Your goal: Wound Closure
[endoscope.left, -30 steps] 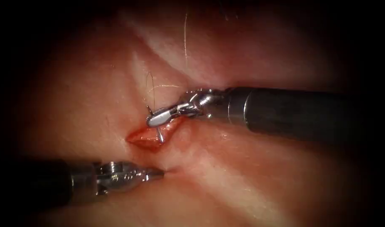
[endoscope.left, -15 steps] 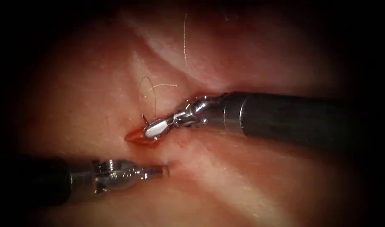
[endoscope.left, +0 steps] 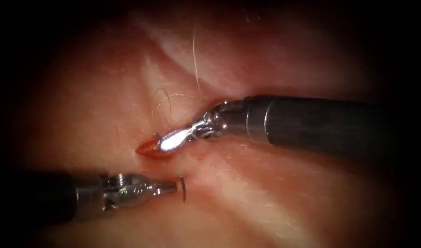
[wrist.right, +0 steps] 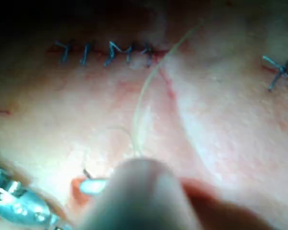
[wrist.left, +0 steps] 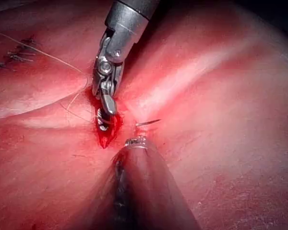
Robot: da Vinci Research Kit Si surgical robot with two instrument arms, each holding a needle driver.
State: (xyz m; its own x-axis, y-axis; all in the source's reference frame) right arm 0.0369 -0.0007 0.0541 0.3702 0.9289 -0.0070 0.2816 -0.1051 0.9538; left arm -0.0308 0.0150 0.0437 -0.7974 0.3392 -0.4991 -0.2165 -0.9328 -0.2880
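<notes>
Two slim steel claws meet over the pink, glistening pork tissue [endoscope.left: 265,197]. Nearest the endoscope, the left claw [endoscope.left: 173,186] comes in low from the left on its dark shaft. It is clenched on nothing, and its tip lies just beside the dark point of the curved steel needle [endoscope.left: 183,188]. That point stands out of the tissue on the near side of the cut, a little to the right of it. The left wrist view shows the same sharp sliver [wrist.left: 149,123] poking free close to the claw's tip [wrist.left: 134,142].

Beyond it lies the short, red-edged cut [endoscope.left: 146,148], wet with red fluid [endoscope.left: 151,152]. The right claw [endoscope.left: 171,140] lies over the cut's right end, its tip dipping in nearer the left end. It looks clenched on the needle near its tail, a small dark stub [wrist.right: 86,172] showing beside it. The middle of the curve is buried in the tissue.

Farther off, the fine pale thread [endoscope.left: 195,64] loops above the cut and runs away across the tissue. A row of blue stitches [wrist.right: 105,52] closes another wound beyond it.
</notes>
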